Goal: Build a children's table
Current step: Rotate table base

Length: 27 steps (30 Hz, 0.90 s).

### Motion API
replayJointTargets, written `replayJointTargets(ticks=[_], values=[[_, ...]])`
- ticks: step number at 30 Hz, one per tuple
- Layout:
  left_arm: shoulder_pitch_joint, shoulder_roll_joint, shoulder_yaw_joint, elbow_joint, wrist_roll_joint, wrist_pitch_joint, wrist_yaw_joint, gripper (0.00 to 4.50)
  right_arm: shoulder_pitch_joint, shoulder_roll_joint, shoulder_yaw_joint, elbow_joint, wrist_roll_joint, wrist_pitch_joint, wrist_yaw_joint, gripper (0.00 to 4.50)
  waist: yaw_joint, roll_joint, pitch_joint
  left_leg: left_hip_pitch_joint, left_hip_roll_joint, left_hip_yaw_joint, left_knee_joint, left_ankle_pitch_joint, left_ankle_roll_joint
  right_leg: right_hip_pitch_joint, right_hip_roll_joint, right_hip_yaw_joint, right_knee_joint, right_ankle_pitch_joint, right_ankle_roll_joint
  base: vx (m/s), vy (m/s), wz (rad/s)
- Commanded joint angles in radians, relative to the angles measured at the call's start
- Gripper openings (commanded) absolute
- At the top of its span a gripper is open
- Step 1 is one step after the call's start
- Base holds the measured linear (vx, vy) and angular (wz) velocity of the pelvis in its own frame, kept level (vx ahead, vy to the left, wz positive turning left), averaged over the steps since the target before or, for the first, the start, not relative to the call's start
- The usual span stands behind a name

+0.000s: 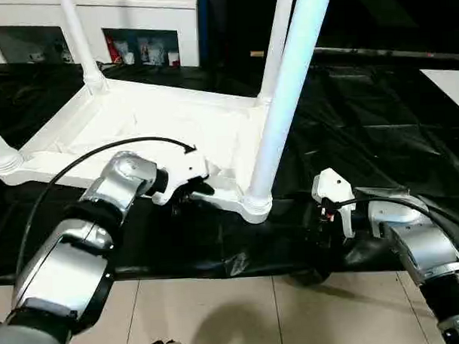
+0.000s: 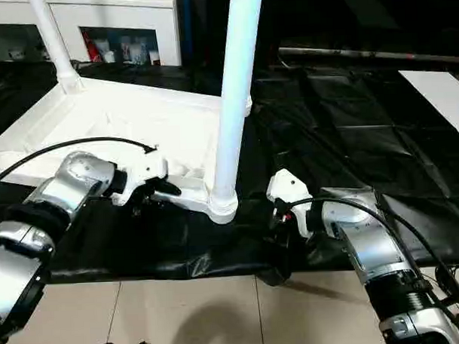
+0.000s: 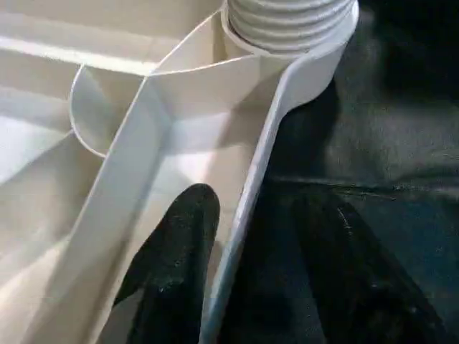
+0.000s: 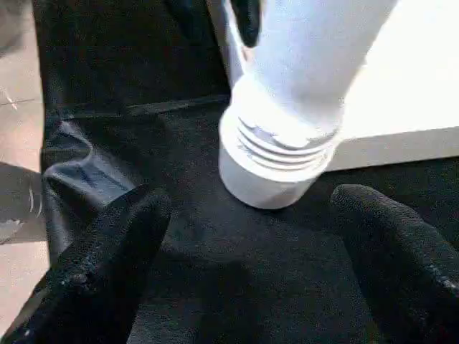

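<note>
The children's table lies upside down on a black sheet, its ribbed white underside (image 1: 160, 121) facing up. White legs stand upright in its corner sockets; the nearest leg (image 1: 287, 87) rises from the near right socket (image 1: 257, 205). My left gripper (image 1: 191, 192) sits at the top's near rim, left of that socket. In the left wrist view one black finger (image 3: 176, 265) is inside the rim (image 3: 240, 215) and the other (image 3: 344, 272) is outside, with a gap beside it. My right gripper (image 2: 280, 229) hovers low over the sheet, open, its fingers (image 4: 122, 251) spread apart facing the socket's ringed base (image 4: 276, 165).
The black sheet (image 1: 379, 129) covers a raised work table under and around the children's table; pale tiles (image 1: 219, 308) begin at its near edge. A white shelf unit (image 1: 134, 24) stands behind. A white board (image 1: 449, 81) lies at the far right, and a dark bar (image 1: 391, 53) runs behind.
</note>
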Motion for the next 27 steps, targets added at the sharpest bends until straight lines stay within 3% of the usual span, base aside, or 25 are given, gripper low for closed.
replayJointTargets(ticks=[1,7,8,12,15,17,19,24,27], values=[[-0.032,-0.017,-0.017,0.032,0.038,-0.029,0.022,1.67,0.005,-0.014,0.005,-0.026,0.001,0.02,0.005,4.04,0.004,0.012,-0.073,0.015,0.021,-0.012,-0.058,-0.177,0.033,0.061,-0.072,0.039,-0.069,0.007,-0.256,0.0,0.0,0.0],[-0.057,-0.036,-0.025,0.08,0.078,-0.054,0.069,1.23,0.028,-0.024,0.008,-0.069,-0.002,0.041,-0.001,4.04,0.004,0.014,-0.075,0.014,0.021,-0.015,-0.056,-0.167,0.037,0.064,-0.074,0.038,-0.065,0.045,-0.262,0.0,0.0,0.0],[-0.057,-0.036,-0.034,0.086,0.089,-0.054,0.073,1.1,0.03,-0.024,0.009,-0.072,-0.003,0.042,-0.004,4.04,0.005,0.019,-0.075,0.015,0.021,-0.016,-0.056,-0.168,0.035,0.064,-0.074,0.038,-0.065,0.044,-0.264,0.0,0.0,0.0],[-0.06,-0.044,-0.021,0.101,0.082,-0.022,0.06,0.88,0.034,-0.024,0.007,-0.078,-0.006,0.042,-0.015,4.04,0.002,0.017,-0.074,0.013,0.02,-0.015,-0.056,-0.166,0.036,0.066,-0.074,0.039,-0.066,0.046,-0.275,0.0,0.0,0.0],[-0.072,-0.061,0.021,0.114,0.044,0.143,-0.028,0.59,0.04,-0.021,-0.001,-0.08,-0.014,0.036,-0.039,4.04,0.002,0.018,-0.074,0.014,0.019,-0.014,-0.055,-0.147,0.04,0.065,-0.074,0.038,-0.064,0.058,-0.282,0.0,0.0,0.0],[-0.073,-0.072,0.044,0.112,0.02,0.2,-0.04,0.51,0.036,-0.014,-0.006,-0.063,-0.028,0.025,-0.066,4.04,0.001,0.012,-0.073,0.011,0.018,-0.014,-0.056,-0.137,0.041,0.068,-0.075,0.038,-0.063,0.059,-0.283,0.0,0.0,0.0],[-0.072,-0.082,0.061,0.113,0.006,0.224,-0.027,0.37,0.032,-0.009,-0.007,-0.046,-0.038,0.015,-0.088,4.04,0.0,0.015,-0.073,0.011,0.017,-0.013,-0.054,-0.136,0.049,0.067,-0.076,0.038,-0.064,0.072,-0.297,0.0,0.0,0.0],[-0.041,-0.13,0.138,0.092,-0.058,0.368,0.095,0.15,-0.02,0.033,-0.046,0.072,-0.063,0.003,-0.222,4.04,-0.007,0.009,-0.072,0.01,0.015,-0.014,-0.054,-0.141,0.053,0.069,-0.077,0.037,-0.067,0.031,-0.301,0.0,0.0,0.0],[-0.001,-0.14,0.157,0.047,-0.059,0.371,0.14,0.05,-0.035,0.05,-0.071,0.101,-0.054,0.016,-0.278,4.04,-0.013,0.005,-0.073,0.007,0.014,-0.014,-0.053,-0.129,0.065,0.07,-0.075,0.037,-0.069,0.023,-0.291,0.0,0.0,0.0]])
